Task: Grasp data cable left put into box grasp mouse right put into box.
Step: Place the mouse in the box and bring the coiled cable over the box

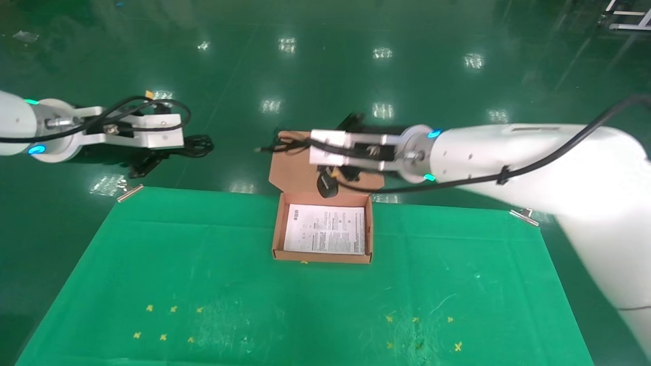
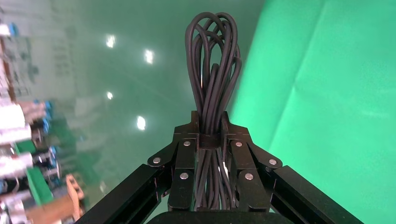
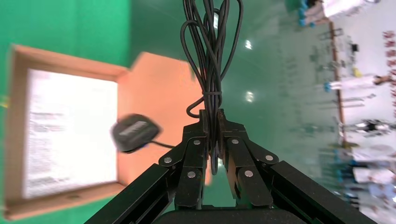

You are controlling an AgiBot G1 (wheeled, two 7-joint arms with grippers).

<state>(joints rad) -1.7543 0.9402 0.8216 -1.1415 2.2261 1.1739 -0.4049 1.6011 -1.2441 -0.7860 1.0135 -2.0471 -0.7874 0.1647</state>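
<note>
Your right gripper (image 3: 211, 140) is clamped on the bundled cord of the mouse (image 3: 135, 133), which dangles below it over the flap of the box (image 1: 278, 223); the box's open tray lies just nearer you. Your left gripper (image 2: 210, 135), well left of it, is clamped on the data cable (image 2: 215, 60), loops running lengthwise. Only the right wrist view shows the mouse hanging clear.

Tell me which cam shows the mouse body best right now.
Right wrist view. The mouse hangs by its cord from the shut right claw, in full outline against the box flap. In the head view it is a small dark shape below that claw, partly hidden. The left wrist view shows only the data cable.
</note>
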